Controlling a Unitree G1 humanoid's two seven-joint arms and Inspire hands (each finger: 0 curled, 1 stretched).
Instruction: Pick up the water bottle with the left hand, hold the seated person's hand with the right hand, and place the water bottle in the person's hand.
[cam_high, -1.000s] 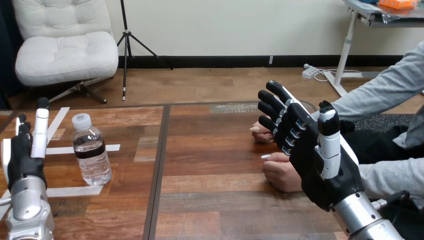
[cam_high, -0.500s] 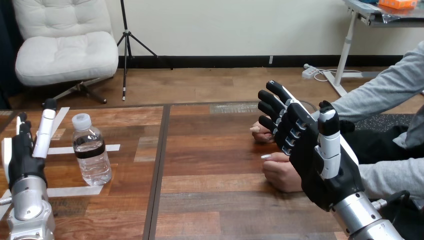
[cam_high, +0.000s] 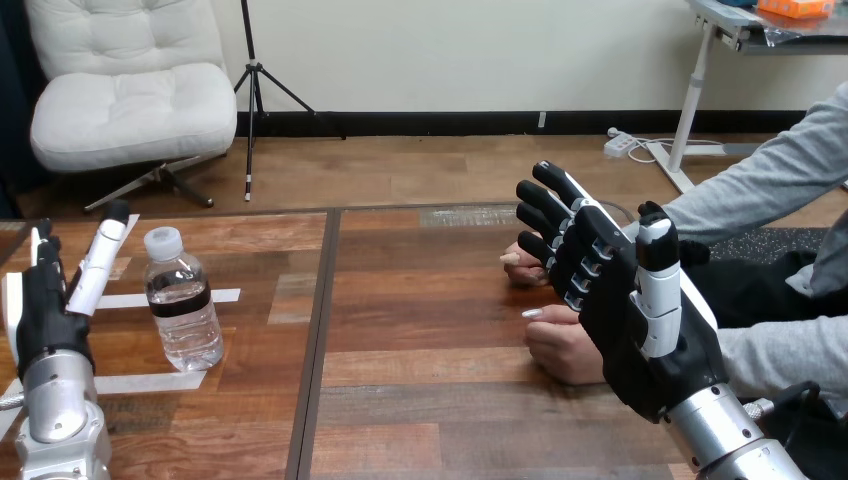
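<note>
right hand (cam_high: 625, 300), fingers spread, partly hides the person's near hand (cam_high: 560, 347); left hand (cam_high: 45, 310), fingers straight, stands beside the clear ribbed plastic bottle (cam_high: 183, 312), not touching.

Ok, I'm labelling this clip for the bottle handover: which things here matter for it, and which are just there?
In the job: bottle, left hand, right hand, person's hands.
Just there: tape strips, grey patch at the table's far edge.

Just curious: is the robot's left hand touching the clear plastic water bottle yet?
Apart. The head view shows bare wooden table between the left hand and the clear plastic water bottle.
</note>
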